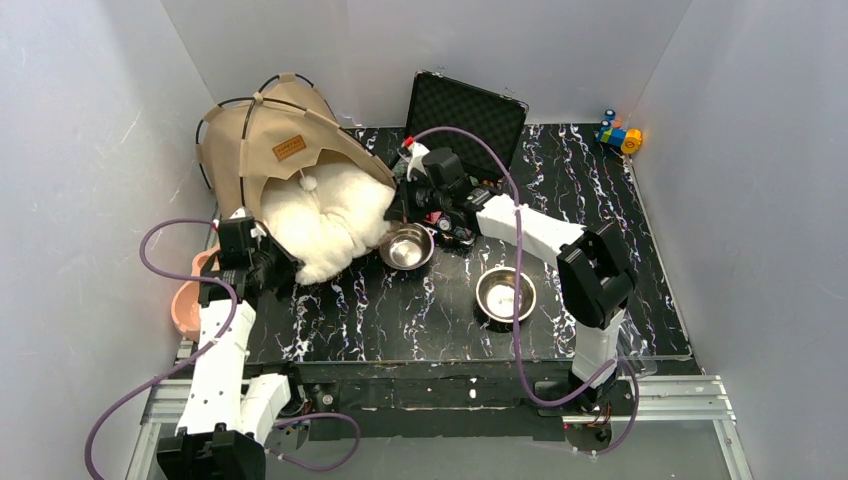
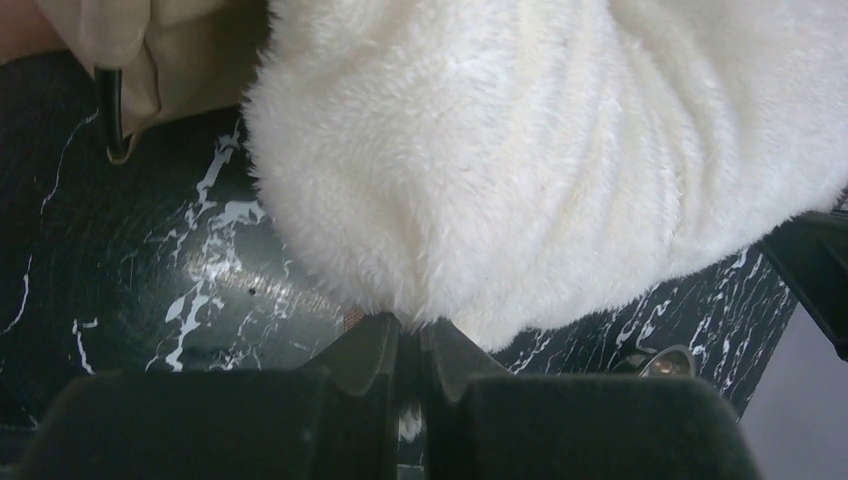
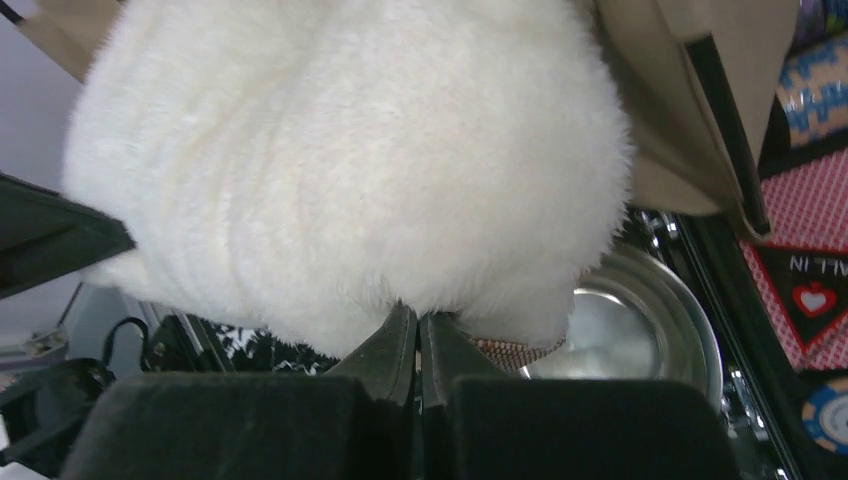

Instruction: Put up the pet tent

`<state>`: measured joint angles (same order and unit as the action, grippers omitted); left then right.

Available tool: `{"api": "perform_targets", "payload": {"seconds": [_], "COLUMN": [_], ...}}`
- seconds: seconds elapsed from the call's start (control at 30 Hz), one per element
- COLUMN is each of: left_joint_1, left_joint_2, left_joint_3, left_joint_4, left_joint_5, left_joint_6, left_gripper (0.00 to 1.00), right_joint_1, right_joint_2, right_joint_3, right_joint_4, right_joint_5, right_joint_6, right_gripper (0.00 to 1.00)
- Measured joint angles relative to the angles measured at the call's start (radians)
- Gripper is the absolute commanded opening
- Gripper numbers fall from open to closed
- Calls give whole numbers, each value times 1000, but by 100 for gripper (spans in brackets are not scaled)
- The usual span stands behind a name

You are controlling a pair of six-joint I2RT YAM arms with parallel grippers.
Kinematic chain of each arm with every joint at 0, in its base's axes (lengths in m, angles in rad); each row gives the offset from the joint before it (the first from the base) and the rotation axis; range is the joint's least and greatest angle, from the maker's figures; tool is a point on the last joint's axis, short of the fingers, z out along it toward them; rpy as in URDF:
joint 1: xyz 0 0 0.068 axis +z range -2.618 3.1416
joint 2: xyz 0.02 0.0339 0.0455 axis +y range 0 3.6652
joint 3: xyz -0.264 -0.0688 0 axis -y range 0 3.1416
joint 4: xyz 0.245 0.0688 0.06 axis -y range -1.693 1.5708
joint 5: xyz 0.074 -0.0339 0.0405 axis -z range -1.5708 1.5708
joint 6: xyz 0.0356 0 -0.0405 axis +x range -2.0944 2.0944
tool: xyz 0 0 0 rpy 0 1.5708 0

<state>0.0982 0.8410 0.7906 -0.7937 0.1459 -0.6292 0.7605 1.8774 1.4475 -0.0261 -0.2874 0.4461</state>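
tent [image 1: 290, 130] sat just beyond both claws, looked light: floppy canvas on springy poles, probably best gripped at a pole hem | cushion [image 1: 330, 220] lay half out of its mouth, between claws | left claw [image 2: 412, 335] clenched on cushion edge | right claw [image 3: 418, 325] likewise

ROBOTICS LAB, TEST CELL: We look down on a left arm [image 1: 220, 365] and a right arm [image 1: 535, 228], white and black, based on an aluminium rail [image 1: 665, 396] at the near edge of a black marble-patterned worktop [image 1: 600, 210]. Purple cables [image 1: 150, 250] loop from both. Plain grey panel walls [image 1: 90, 150] box the worktop in on three sides. A pet tent [image 1: 285, 125], white cushion [image 1: 335, 212], steel bowls [image 1: 505, 293] and a foam-lined case [image 1: 465, 108] lie on it as props.
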Motion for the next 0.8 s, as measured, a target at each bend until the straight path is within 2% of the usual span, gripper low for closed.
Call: {"api": "perform_targets", "payload": {"seconds": [0.27,0.67,0.8], "left_joint_1": [5,6,7], "left_joint_2": [111,304,352], "left_joint_3": [164,182,180], "left_joint_4": [122,378,446], "left_joint_5": [-46,-162,-188], "left_joint_6": [21,125,156], "left_gripper": [0,0,0], "right_joint_1": [29,71,82], "right_joint_2": [25,368,454], "right_joint_3": [180,570,650], "right_joint_4": [90,93,80], "right_joint_5": [26,142,193], "right_joint_6": [4,-8,-23], "right_gripper": [1,1,1]}}
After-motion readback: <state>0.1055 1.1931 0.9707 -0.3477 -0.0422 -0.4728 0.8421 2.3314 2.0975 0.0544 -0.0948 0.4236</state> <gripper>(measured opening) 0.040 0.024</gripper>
